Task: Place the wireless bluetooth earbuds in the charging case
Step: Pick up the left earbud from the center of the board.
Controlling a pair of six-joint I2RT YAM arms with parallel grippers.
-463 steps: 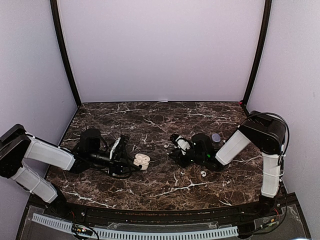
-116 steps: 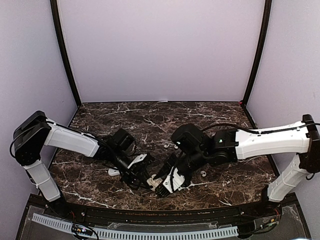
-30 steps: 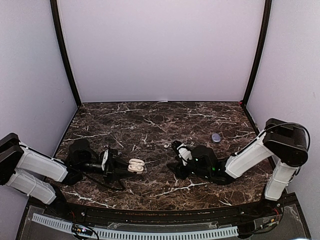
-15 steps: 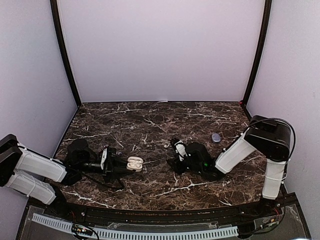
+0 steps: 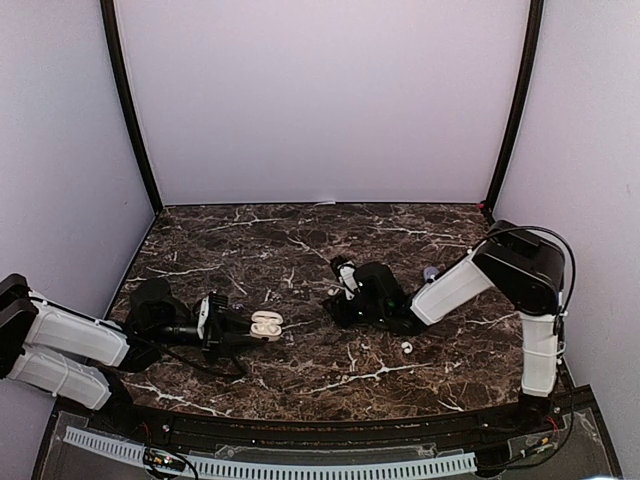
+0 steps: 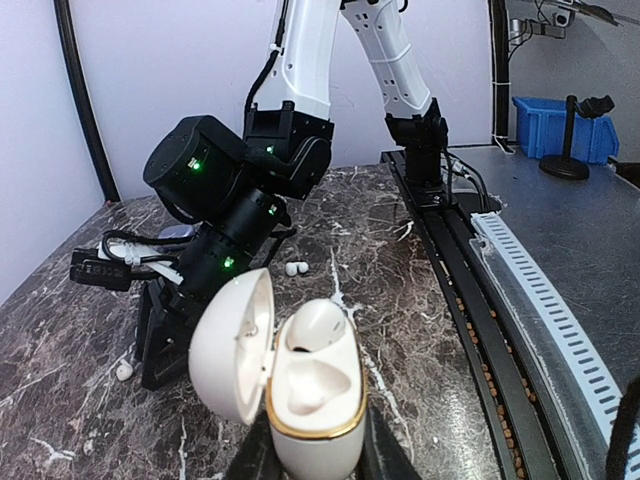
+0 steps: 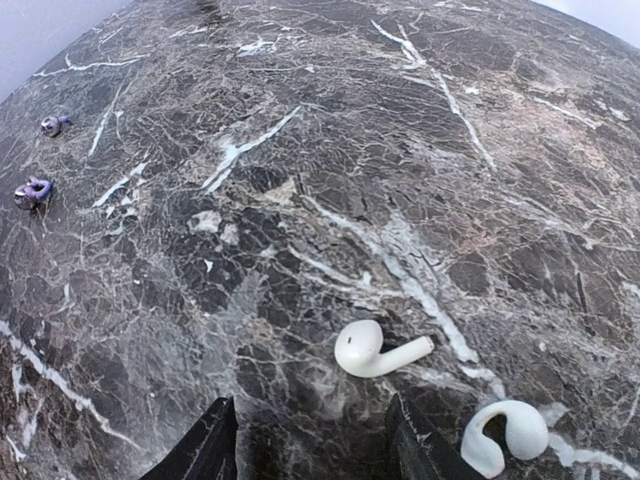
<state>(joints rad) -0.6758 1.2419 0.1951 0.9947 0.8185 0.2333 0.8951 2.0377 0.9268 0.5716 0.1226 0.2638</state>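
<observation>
1. The left jaws clamp the open charging case (image 6: 305, 400) over the table's (image 5: 300, 240) front left.
2. The right jaws stand apart, empty, just short of a white earbud (image 7: 375, 350) lying on the table.

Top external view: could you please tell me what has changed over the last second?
The right gripper slid left and toward the back of the table, its open jaws empty, now just short of a loose earbud. The left gripper stayed shut on the open charging case, hardly moved from its spot near the front left.
</observation>
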